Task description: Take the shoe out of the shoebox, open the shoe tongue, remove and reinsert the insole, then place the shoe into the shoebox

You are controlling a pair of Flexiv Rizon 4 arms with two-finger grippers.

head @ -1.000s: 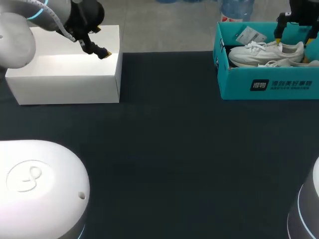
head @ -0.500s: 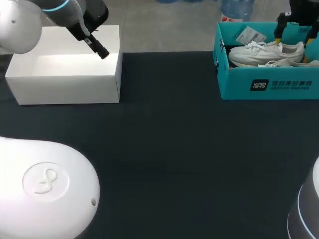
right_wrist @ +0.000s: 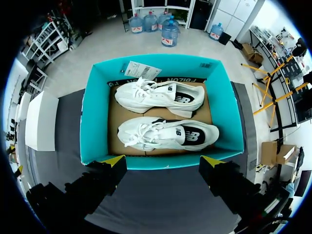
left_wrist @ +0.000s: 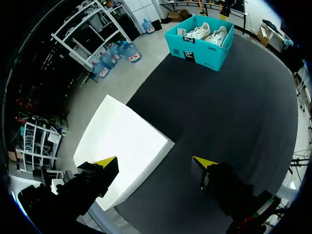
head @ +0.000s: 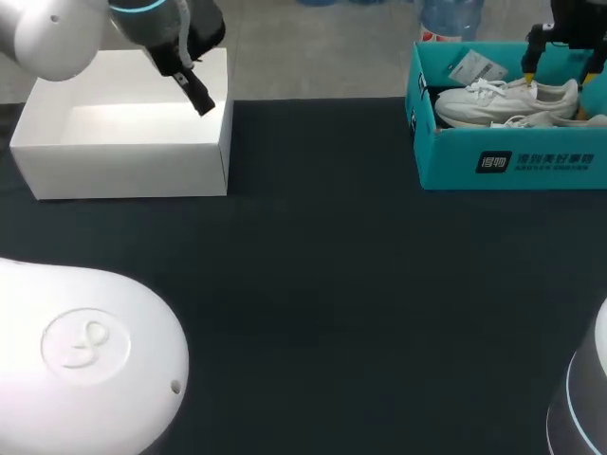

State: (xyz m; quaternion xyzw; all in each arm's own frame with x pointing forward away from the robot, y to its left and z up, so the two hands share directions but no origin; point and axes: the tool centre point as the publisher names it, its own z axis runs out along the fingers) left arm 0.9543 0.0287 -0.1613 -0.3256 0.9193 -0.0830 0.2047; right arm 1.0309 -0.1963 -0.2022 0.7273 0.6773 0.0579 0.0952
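Table (head: pixel 313 284): dark matt top, cloth-like, no shine. Shoebox (head: pixel 512 163) at 1 o'clock: teal cardboard, smooth matt outside, raw brown card floor inside. 2 shoes (right_wrist: pixel 165 132): white, smooth leather-like uppers w/ cloth laces, black lining. Paper tag (right_wrist: pixel 142 70) beside them. White box (head: pixel 123 161) at 10 o'clock: smooth matt card. Left arm (head: pixel 57 33) shell: glossy white plastic.

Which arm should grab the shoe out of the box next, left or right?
Right. The right gripper hangs open over the teal shoebox, with the white shoes ahead of its fingers. The left gripper is across the table, over the white box.
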